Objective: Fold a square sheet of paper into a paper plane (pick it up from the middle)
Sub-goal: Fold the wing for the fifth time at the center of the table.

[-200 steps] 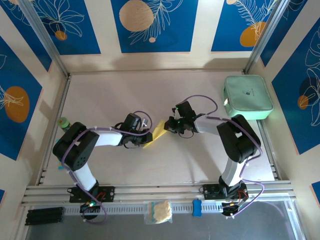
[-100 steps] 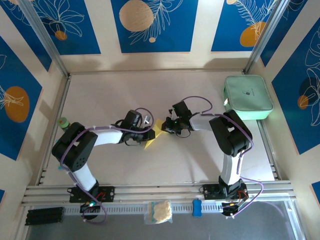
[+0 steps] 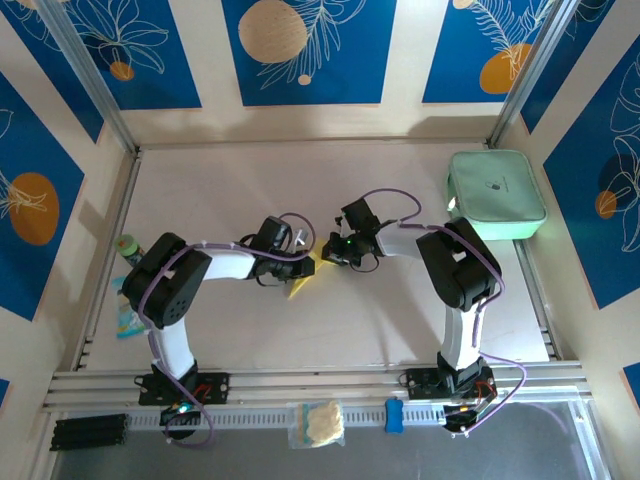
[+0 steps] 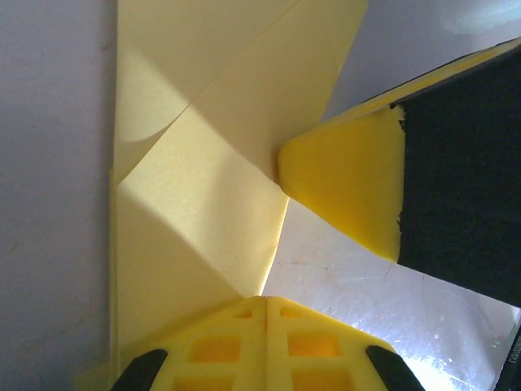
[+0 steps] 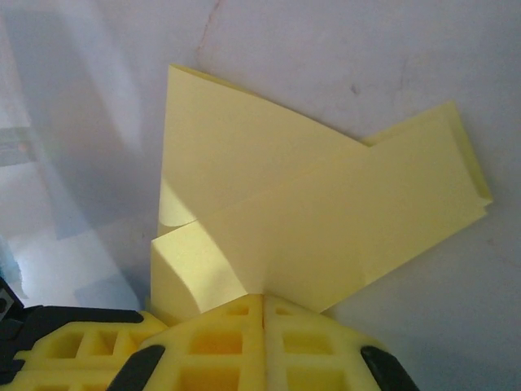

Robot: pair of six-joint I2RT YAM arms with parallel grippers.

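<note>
The yellow sheet of paper (image 3: pixel 302 276) lies mid-table, folded into overlapping flaps. It slants between the two grippers. My left gripper (image 3: pixel 303 264) comes at it from the left and is shut, with the paper's folded corner (image 4: pixel 195 204) pinched at its tips (image 4: pixel 265 303). The right gripper (image 3: pixel 323 251) reaches in from the right, shut on the paper's edge (image 5: pixel 326 204) at its tips (image 5: pixel 264 298). One yellow finger (image 4: pixel 350 191) of the right gripper shows in the left wrist view, touching the paper.
A mint-green case (image 3: pixel 497 193) sits at the back right. A cream wad in a clear bag (image 3: pixel 320 422) and a blue item (image 3: pixel 394 415) lie on the front rail. A green-capped object (image 3: pixel 127 244) and a small packet (image 3: pixel 128 318) are at the left edge.
The left gripper has edged right toward the other, the right one moving down. The left arm's elbow swung right, uncovering the packet. The paper shifted slightly toward me.
</note>
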